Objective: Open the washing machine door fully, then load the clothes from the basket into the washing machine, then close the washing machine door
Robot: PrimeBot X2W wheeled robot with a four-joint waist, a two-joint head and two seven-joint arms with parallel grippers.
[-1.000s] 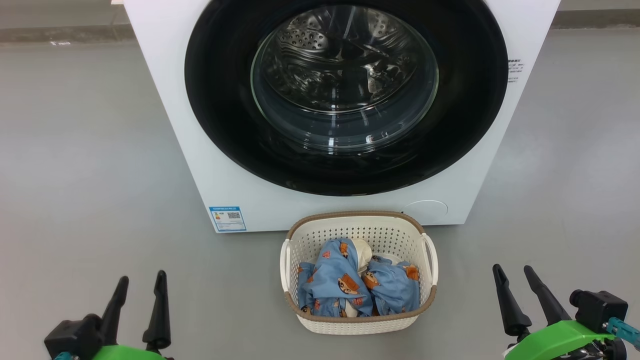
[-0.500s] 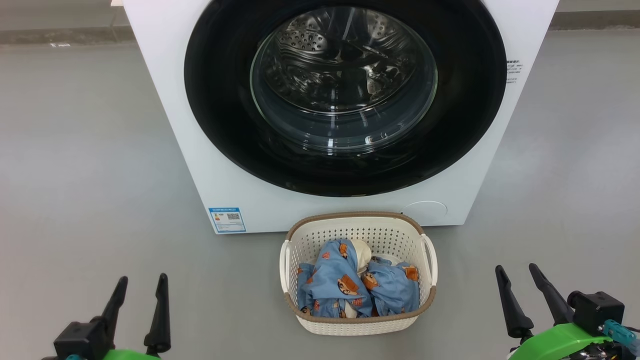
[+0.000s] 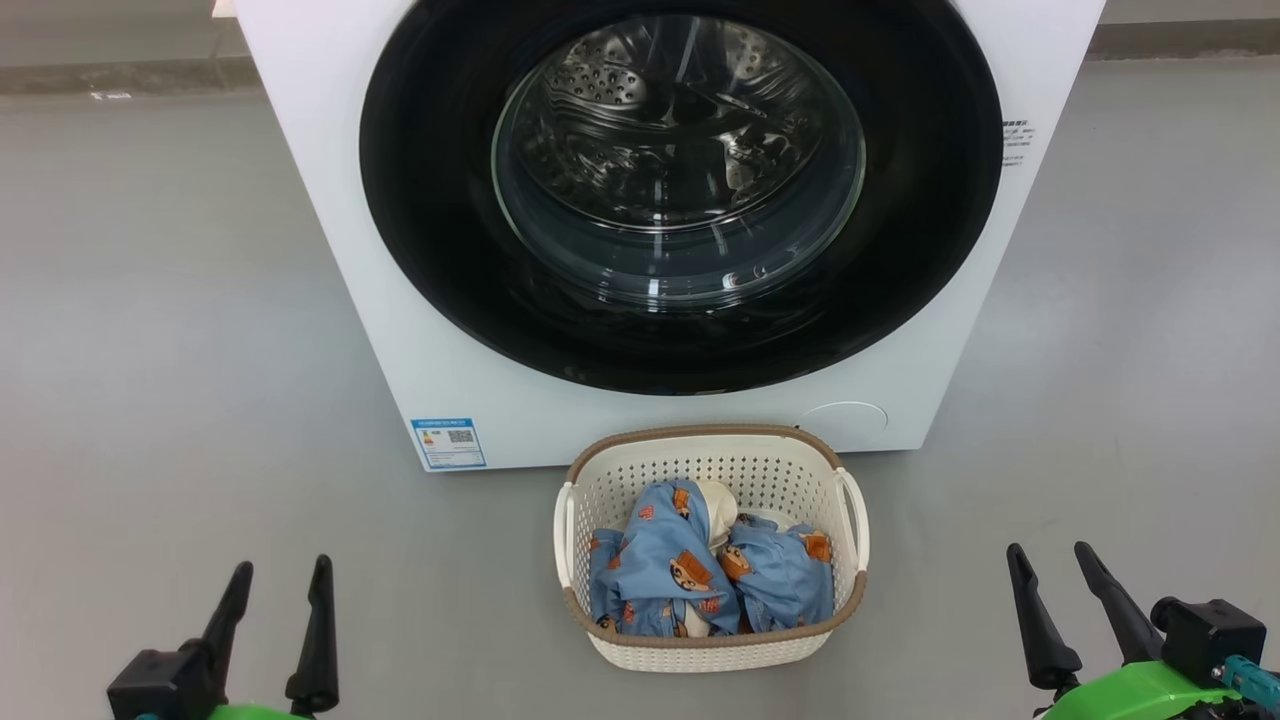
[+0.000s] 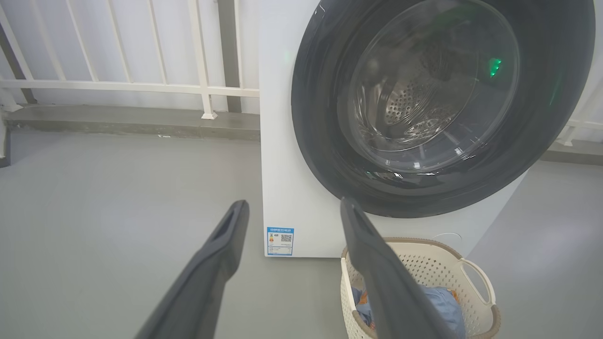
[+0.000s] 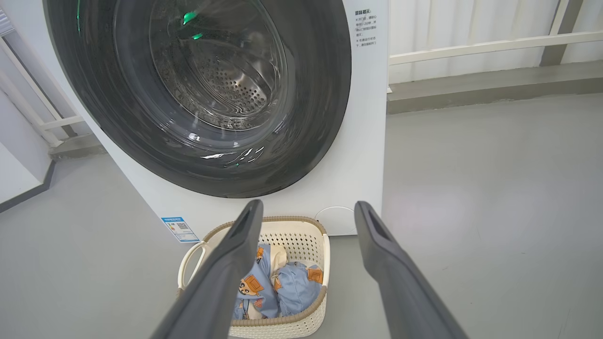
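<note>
head view, left to right: the left gripper (image 3: 283, 565) waits at seven o'clock of the frame, its two dark fingers spread wide with nothing between them, high over the grey floor (image 3: 150, 350). at twelve o'clock stands the washing machine (image 3: 340, 250), a blue label sticker (image 3: 448, 443) at seven o'clock on its white front. the washing machine door (image 3: 420, 200), glossy black around a bulging glass window, lies flush against that front, shut, and the steel drum (image 3: 620, 80) shows through the glass. at six o'clock, just beside the foot of the machine, the basket (image 3: 700, 650) holds the clothes (image 3: 665, 570), a blue printed heap with a bit of cream, all of it inside the rim. a round white cap (image 3: 843, 420) sits at five o'clock on the machine's front, near the basket's far corner. the right gripper (image 3: 1048, 550) rests at five o'clock of the frame, fingers likewise parted and empty, well apart from basket and door.

the step in hand looks to be the first one, opening the door, and it is not yet begun: neither gripper touches anything. the next move calls for one arm to rise to the door's rim, catch its edge and swing it fully wide before any garment is lifted. which side carries the catch is hard to tell, as the glossy ring shows no plain handle from these angles. the basket stands right under the door, so the swing wants watching.
</note>
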